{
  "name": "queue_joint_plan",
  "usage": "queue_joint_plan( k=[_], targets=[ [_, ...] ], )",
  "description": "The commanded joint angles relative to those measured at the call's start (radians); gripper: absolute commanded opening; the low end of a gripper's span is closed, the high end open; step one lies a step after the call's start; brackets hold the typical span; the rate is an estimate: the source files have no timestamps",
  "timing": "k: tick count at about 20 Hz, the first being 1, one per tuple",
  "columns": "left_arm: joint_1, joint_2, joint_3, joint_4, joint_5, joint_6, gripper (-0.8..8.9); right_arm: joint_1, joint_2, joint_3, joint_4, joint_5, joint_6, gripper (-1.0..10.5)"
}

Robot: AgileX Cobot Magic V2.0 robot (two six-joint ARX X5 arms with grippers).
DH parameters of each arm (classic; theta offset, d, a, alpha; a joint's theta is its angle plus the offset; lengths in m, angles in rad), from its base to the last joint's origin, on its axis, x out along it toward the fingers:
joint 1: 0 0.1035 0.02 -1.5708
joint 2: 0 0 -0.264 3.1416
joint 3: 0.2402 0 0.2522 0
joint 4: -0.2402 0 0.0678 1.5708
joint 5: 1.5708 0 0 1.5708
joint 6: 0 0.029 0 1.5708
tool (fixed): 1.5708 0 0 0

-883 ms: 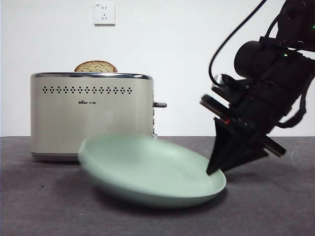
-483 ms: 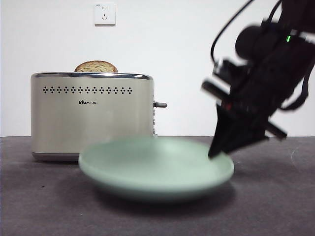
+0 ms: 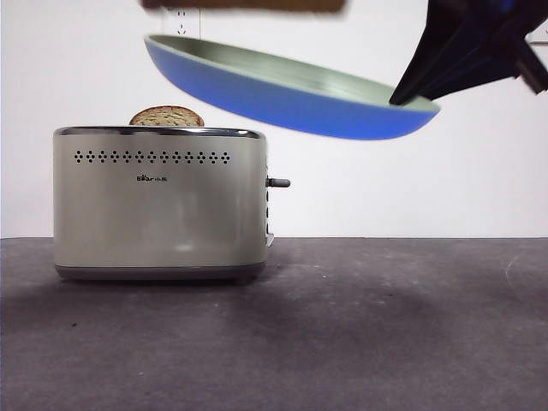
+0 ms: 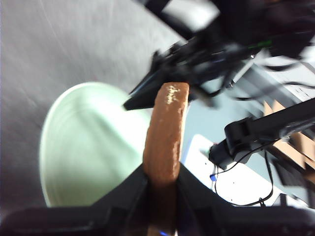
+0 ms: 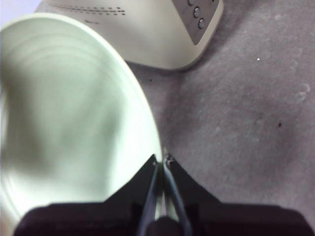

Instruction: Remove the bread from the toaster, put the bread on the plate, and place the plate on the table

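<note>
My right gripper point(image 3: 402, 96) is shut on the rim of the sage-green plate point(image 3: 282, 90), holding it tilted in the air above the toaster point(image 3: 158, 205); its underside looks blue in the front view. The right wrist view shows the jaws point(image 5: 161, 164) pinching the plate's point(image 5: 69, 108) edge. My left gripper point(image 4: 162, 177) is shut on the bread point(image 4: 167, 132), seen edge-on with a brown crust, over the plate point(image 4: 88, 147). Only a blurred brown strip of the bread point(image 3: 244, 4) shows at the front view's top edge.
A darker speckled slice point(image 3: 166, 116) sticks up from the toaster's slot. The toaster stands at the left on the dark grey table point(image 3: 360, 342), its lever point(image 3: 278, 182) facing right. A wall socket sits behind the plate.
The right gripper has lifted the plate off the table to above the toaster's height. The bread's edge has come into the front view at the top.
</note>
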Motion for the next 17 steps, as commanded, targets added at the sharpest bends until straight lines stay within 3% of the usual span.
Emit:
queue_joint_plan(
  k=[1, 4, 8, 10, 11, 12, 17],
  targets=[
    [-0.043, 0.088, 0.002, 0.047, 0.01, -0.027, -0.09, 0.002, -0.012, -0.006, -0.005, -0.001, 0.016, -0.1],
    [-0.082, 0.19, 0.002, 0.062, -0.046, -0.039, -0.09, 0.002, -0.015, -0.006, -0.019, -0.001, 0.015, -0.1],
    [-0.096, 0.253, 0.002, 0.058, -0.229, -0.073, 0.18, 0.002, -0.015, -0.006, -0.026, -0.002, 0.014, -0.1],
    [-0.098, 0.254, 0.002, 0.059, -0.279, -0.082, 2.38, 0.002, -0.015, -0.006, -0.043, -0.002, 0.006, -0.1],
    [-0.098, 0.254, 0.002, 0.058, -0.278, -0.089, 4.01, 0.002, -0.015, -0.006, -0.05, -0.002, 0.0, -0.1],
    [-0.1, 0.254, 0.002, 0.058, -0.279, -0.097, 4.83, 0.002, -0.015, -0.006, -0.052, -0.002, -0.002, -0.1],
    [-0.116, 0.253, 0.002, 0.056, -0.274, -0.101, 4.85, 0.002, -0.015, -0.006, -0.095, -0.006, -0.002, -0.1]
  ],
)
